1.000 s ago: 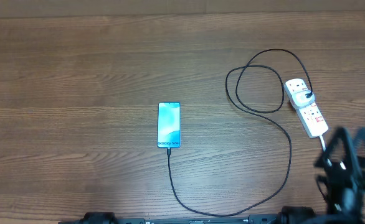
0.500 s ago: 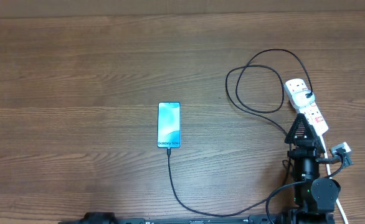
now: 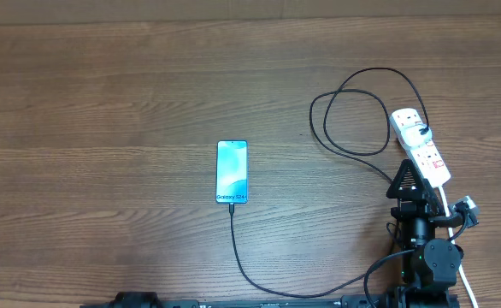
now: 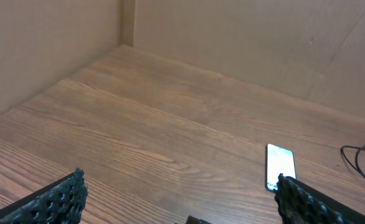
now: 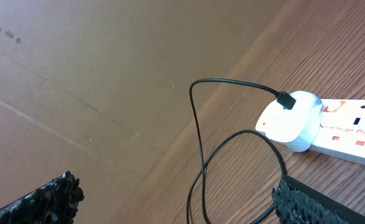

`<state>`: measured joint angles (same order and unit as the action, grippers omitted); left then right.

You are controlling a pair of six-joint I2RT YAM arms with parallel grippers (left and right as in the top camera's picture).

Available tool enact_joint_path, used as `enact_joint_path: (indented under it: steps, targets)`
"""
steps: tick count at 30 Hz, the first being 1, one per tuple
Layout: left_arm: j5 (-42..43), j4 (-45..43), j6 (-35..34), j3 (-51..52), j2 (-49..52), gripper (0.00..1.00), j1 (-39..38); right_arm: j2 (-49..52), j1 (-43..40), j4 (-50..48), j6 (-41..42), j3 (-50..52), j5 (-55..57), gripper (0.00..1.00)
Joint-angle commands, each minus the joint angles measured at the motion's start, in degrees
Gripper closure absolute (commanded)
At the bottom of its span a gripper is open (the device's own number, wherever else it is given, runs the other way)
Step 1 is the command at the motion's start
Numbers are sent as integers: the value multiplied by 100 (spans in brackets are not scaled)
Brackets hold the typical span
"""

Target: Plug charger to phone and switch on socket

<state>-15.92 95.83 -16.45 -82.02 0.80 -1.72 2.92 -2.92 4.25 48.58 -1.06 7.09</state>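
Note:
The phone (image 3: pixel 232 172) lies flat mid-table with its cyan screen up; it also shows in the left wrist view (image 4: pixel 279 167). The black charger cable (image 3: pixel 397 214) runs from the phone's near end, along the front edge, loops, and enters a white adapter (image 5: pixel 291 121) seated in the socket (image 3: pixel 421 147), a white power strip with small red switches (image 5: pixel 350 127). My right gripper (image 3: pixel 407 177) is open and empty just in front of the socket's near end, and in the right wrist view (image 5: pixel 182 205) the cable loop lies between its fingers. My left gripper (image 4: pixel 185 205) is open and empty, well short of the phone.
Brown cardboard walls (image 4: pixel 245 37) close the table's far and left sides. The socket's white cord (image 3: pixel 456 222) runs toward the front right corner beside my right arm. The table is bare wood (image 3: pixel 105 128).
My right arm has swung in from the right edge and now stands just in front of the socket. Phone, cable and socket have not moved.

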Motion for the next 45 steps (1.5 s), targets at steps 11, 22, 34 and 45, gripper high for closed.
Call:
enact_joint_path:
  steps: [11,22,34,45]
  targets:
    - [-57,0,-72,7,-52,0,61,-15,28,-28,-105,59,81,0]
    - [-59,0,-72,7,-52,0,61,-278,28,-31,-105,59,83,0]
    - [-59,0,-72,7,-52,0,61,-278,33,63,-3738,63,-769,0]
    - [-59,0,-72,7,-52,0,61,-278,33,63,-4511,63,-787,0]
